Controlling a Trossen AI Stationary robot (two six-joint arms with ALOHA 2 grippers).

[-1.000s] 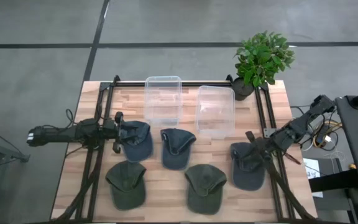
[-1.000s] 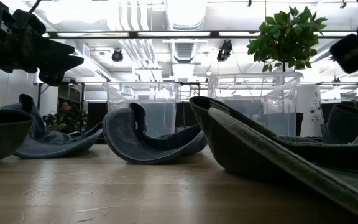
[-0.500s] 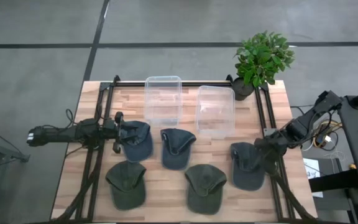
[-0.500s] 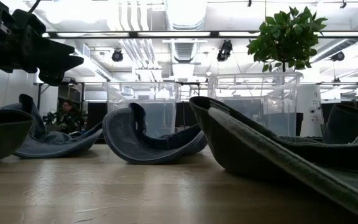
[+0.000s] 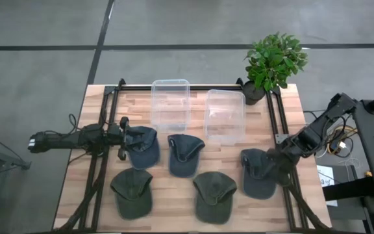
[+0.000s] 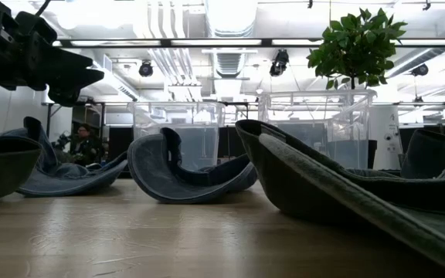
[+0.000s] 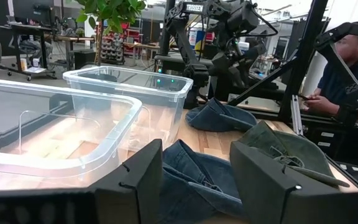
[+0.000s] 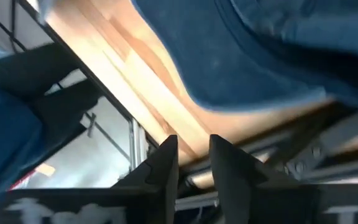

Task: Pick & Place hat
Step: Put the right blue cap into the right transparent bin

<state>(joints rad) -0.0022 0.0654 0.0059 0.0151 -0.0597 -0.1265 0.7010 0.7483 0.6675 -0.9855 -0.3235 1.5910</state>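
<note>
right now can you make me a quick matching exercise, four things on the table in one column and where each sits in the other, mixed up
Things:
1. potted plant
2. left tool
3. right tool
4. two clear bins

Places:
A. over the blue cap at the right edge of the table
B. far right corner of the table
C. side by side in the far middle of the table
D. at the blue cap on the left side

Pairs: 1-B, 2-D, 3-A, 4-C

1. You have three denim-blue hats (image 5: 142, 147), (image 5: 184, 153), (image 5: 259, 172).
2. Your two front hats (image 5: 132, 192), (image 5: 214, 196) are olive green.
3. Both bins (image 5: 170, 104), (image 5: 225, 115) are clear.
4. The surface (image 5: 174, 198) is pale striped wood.
5. The plant (image 5: 274, 60) is green.
</note>
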